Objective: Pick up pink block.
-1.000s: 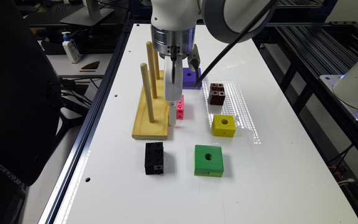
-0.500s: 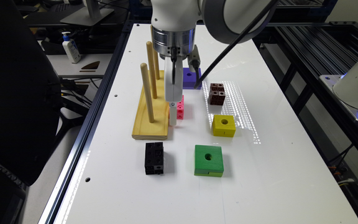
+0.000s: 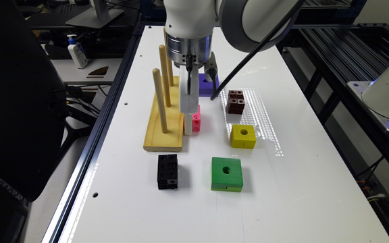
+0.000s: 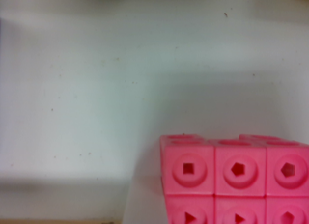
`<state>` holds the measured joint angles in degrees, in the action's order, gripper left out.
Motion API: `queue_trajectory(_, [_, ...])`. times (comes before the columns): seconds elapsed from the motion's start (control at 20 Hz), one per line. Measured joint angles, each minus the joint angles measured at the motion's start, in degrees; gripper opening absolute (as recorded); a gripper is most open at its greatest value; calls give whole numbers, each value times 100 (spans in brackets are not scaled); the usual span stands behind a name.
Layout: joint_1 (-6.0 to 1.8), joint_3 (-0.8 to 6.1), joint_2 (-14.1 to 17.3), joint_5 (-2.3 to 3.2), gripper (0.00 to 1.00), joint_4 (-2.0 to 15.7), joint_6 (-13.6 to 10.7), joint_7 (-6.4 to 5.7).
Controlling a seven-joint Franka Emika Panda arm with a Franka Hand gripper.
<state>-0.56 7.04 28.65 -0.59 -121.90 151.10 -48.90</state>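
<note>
The gripper (image 3: 189, 126) is seen lowered to the white table (image 3: 282, 189), w/ its white tip down beside the pink block (image 3: 196, 122). The block is placed right at the jaws, touching or nearly touching them on the exterior view's right; part of it is hidden behind the gripper body. The jaws are closing or closed, but whether they are pressed on the block cannot be told: the fingers are not seen in the wrist view.

In the wrist view the pink block (image 4: 236, 178) is shown very close, resting on the table, w/ round recesses on the cube faces.

On the other side of the jaws, toward the exterior view's left, a wooden peg base (image 3: 165, 125) w/ three upright pegs is found just beside the gripper. Behind the jaws, near the arm, a purple block (image 3: 206, 85) is partly covered. Further to the exterior view's right a brown block (image 3: 235, 101) and a yellow block (image 3: 243, 136) are set, apart from the jaws. Nearer to the camera a black block (image 3: 167, 171) and a green block (image 3: 227, 173) are laid, well apart from the gripper.
</note>
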Motion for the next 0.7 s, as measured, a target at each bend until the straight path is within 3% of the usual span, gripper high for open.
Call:
queue_trajectory(0.5, [-2,-19,-28,0,0,-7,-9,0])
queue_trajectory(0.7, [-2,-19,-283,0,0,-13,-241,0])
